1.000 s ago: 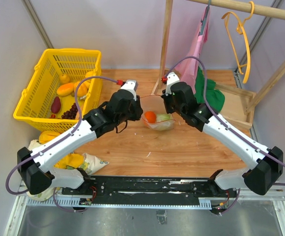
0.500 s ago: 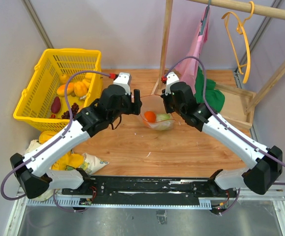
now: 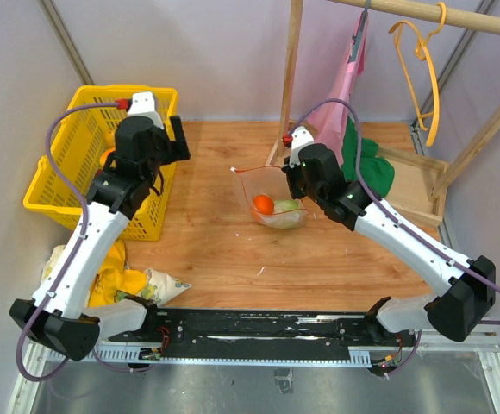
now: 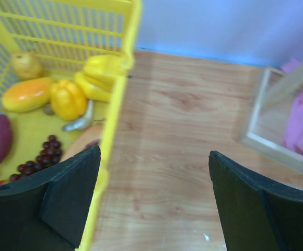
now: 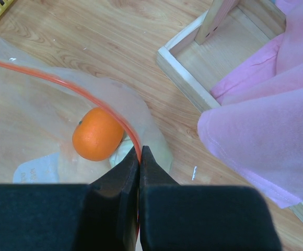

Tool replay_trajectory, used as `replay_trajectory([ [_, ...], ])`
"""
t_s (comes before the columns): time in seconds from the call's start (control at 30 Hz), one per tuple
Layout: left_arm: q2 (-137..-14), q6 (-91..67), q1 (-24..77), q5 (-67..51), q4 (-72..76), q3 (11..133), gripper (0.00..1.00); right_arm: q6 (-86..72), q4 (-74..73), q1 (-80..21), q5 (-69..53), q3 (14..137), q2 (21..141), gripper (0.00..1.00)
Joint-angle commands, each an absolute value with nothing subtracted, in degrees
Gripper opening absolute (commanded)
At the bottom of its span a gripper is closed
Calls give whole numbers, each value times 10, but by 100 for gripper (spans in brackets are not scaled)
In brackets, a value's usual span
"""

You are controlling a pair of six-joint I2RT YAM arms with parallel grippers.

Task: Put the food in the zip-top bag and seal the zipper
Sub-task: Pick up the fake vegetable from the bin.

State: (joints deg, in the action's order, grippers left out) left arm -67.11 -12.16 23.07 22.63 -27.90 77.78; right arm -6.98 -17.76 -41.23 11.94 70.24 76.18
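My right gripper [image 5: 139, 157] pinches the zipper [image 5: 47, 78] of the bag [image 5: 21, 120], one orange [image 5: 97, 134] inside, its print [image 5: 36, 168] unreadable; my left gripper [image 4: 154, 162] gapes wide, well left of the bag

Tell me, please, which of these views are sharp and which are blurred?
Top external: evenly lit and sharp, bag included. Left wrist: blurred throughout, the basket rim smeared. Right wrist: crisp on the orange, the right gripper a featureless black.
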Motion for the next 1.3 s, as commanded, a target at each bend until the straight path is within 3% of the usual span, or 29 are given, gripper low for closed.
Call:
replay_trajectory([
  [0.0, -680, -105, 144, 189, -248, 793, 88, -58, -160, -415, 112, 696, 751, 1],
  [0.5, -833, -103, -93, 34, -133, 783, 93, -53, -164, -412, 96, 698, 746, 1],
  [1.27, -1160, -86, -126, 6, 0, 874, 96, -54, -166, -412, 70, 702, 751, 1],
])
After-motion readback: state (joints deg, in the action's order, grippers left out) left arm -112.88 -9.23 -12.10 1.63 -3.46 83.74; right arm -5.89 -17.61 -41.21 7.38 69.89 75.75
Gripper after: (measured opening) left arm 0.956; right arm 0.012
